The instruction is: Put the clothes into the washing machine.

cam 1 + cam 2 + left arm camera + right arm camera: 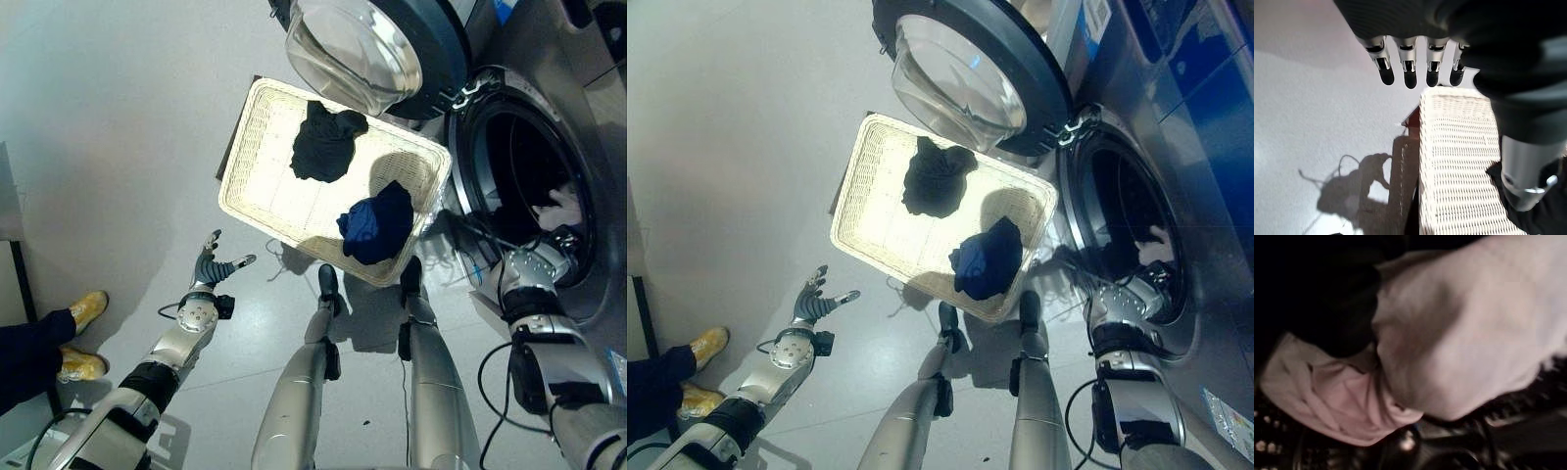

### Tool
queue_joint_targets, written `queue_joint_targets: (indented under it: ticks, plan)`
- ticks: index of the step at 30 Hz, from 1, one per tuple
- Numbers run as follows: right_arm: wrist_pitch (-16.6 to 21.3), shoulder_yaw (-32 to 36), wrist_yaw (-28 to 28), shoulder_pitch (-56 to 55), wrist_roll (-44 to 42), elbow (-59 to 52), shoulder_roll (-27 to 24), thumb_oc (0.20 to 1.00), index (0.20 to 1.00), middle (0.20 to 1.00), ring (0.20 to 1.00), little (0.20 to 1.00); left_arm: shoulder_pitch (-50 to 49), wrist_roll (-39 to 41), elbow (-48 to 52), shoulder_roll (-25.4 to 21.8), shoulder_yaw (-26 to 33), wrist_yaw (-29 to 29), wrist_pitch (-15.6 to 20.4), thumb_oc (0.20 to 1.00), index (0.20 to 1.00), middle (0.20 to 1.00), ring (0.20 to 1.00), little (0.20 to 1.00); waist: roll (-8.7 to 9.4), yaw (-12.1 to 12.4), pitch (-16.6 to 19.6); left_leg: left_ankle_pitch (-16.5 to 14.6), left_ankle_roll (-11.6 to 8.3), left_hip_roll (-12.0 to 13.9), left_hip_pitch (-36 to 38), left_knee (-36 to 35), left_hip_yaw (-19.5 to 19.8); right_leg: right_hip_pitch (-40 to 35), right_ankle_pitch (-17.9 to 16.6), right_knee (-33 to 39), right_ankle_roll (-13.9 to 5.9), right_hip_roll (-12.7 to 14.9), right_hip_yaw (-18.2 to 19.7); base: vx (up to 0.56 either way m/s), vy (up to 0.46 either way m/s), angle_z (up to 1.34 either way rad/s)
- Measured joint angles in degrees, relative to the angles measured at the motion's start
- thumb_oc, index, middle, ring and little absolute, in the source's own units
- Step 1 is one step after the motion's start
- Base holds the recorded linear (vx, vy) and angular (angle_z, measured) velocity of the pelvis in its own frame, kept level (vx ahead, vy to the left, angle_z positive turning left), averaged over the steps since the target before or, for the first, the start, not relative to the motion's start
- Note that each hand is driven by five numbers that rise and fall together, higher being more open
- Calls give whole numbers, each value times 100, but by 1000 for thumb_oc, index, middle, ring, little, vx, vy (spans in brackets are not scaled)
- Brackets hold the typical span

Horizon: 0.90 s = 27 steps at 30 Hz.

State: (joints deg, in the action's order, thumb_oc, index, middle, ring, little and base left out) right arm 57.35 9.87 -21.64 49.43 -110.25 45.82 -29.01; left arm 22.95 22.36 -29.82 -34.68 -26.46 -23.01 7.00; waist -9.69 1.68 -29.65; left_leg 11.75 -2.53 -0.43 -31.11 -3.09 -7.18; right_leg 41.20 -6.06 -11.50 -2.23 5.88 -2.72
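Grey floor (118, 108) under wicker basket (257, 186), beside washing machine (549, 88)

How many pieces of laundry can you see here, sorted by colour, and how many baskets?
Black garment, in the basket: 1
Dark blue garment, in the basket: 1
Pale garment, inside the washing machine drum: 1
White wicker basket: 1
Total: 3 garments and 1 basket, 4 things.

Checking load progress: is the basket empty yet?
Not empty. The wicker basket holds a black garment and a dark blue garment.
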Motion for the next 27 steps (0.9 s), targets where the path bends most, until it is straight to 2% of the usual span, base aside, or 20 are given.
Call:
queue_joint_targets:
  ticks: [1,3,4,5,7,9,10,12,13,15,17,21,25,27]
  plan:
    - [105,77,-467,57,124,86,-171,200,200,200,200,200,27,121,10,-71,-36,45,0,1000,1000,1000,1000,1000,4,72,-3,1,2,-20,-51,1,5,38,-40,23,-7,18,7,7,-137,5]
    - [83,113,-1268,83,551,381,-441,216,216,216,216,216,43,169,108,-215,-102,109,-10,1000,1000,1000,1000,1000,22,149,-14,-37,28,-42,-122,69,26,63,-33,23,-22,45,4,12,-100,9]
    - [82,228,-1764,88,826,428,-575,1000,1000,1000,1000,1000,41,213,127,-351,-175,159,-18,1000,1000,1000,1000,1000,27,232,-17,-97,125,-53,-188,175,36,73,-33,20,-30,57,4,-4,-75,8]
    - [26,436,-2072,90,1090,409,-595,1000,1000,1000,1000,1000,-4,216,124,-441,-179,173,-41,1000,1000,1000,1000,1000,36,248,-23,-106,137,-72,-206,191,40,79,-31,12,-43,81,4,11,-64,3]
    - [-161,612,-2291,64,1313,375,-593,1000,1000,1000,1000,1000,-44,227,108,-545,-208,175,-85,1000,1000,1000,1000,1000,49,226,-31,-160,210,-92,-222,238,41,81,-14,-3,-68,106,6,25,-53,1]
    - [-998,648,-1005,-20,548,861,-677,1000,1000,1000,1000,1000,-17,369,133,-554,-213,179,-102,1000,1000,1000,1000,1000,113,148,-72,-217,260,-136,-138,288,68,-30,18,-19,-113,154,0,-15,-66,9]
    - [-1775,602,-232,-4,119,1078,-733,1000,1000,1000,1000,1000,42,371,141,-566,-264,185,-102,1000,1000,1000,1000,1000,143,75,-88,-217,261,-148,-97,296,115,-114,8,-7,-126,178,-39,-72,-71,16]
    - [-2808,520,324,-64,-212,1224,-912,1000,1000,1000,1000,1000,178,389,164,-605,-379,202,-102,1000,1000,1000,1000,1000,211,53,-97,-226,300,-176,-97,295,104,-122,7,3,-149,225,-80,-64,-81,7]
    - [-3474,204,555,-162,-245,1171,-965,1000,1000,1000,1000,1000,191,442,201,-682,-377,222,-101,1000,1000,1000,1000,1000,272,0,-96,-217,320,-181,-160,296,98,-94,-23,74,-181,241,-86,0,-87,-1]
    - [-4182,175,843,-245,-247,1211,-978,1000,1000,1000,1000,1000,202,440,165,-702,-332,244,-98,1000,1000,1000,1000,1000,275,-93,-98,-206,329,-181,-234,296,114,-91,-46,156,-200,240,-100,-4,-78,5]
    - [-4757,68,1483,-469,-242,1312,-879,1000,1000,1000,1000,1000,214,439,139,-668,-341,306,-66,1000,1000,1000,1000,1000,282,-110,-100,-203,325,-174,-253,338,141,-112,-72,185,-179,222,-129,-40,-38,3]
    - [-4981,-84,2034,-671,-160,1432,-753,1000,1000,1000,1000,1000,276,423,151,-672,-333,326,-3,1000,1000,1000,1000,1000,277,-115,-99,-204,301,-153,-315,377,140,-75,-98,207,-147,193,-161,-8,-8,-1]
    - [-4810,-182,2470,-719,-64,1132,-470,1000,1000,1000,1000,1000,345,421,355,-645,-318,281,3,1000,1000,1000,1000,1000,269,-207,-98,-195,286,-136,-391,380,209,-61,-102,244,-140,183,-244,-21,46,5]
    - [-4597,-181,2601,-811,-64,895,-310,1000,1000,1000,1000,1000,352,418,380,-597,-310,203,7,1000,1000,1000,1000,1000,268,-226,-98,-184,273,-127,-415,379,235,-57,-113,271,-123,169,-254,-43,57,4]
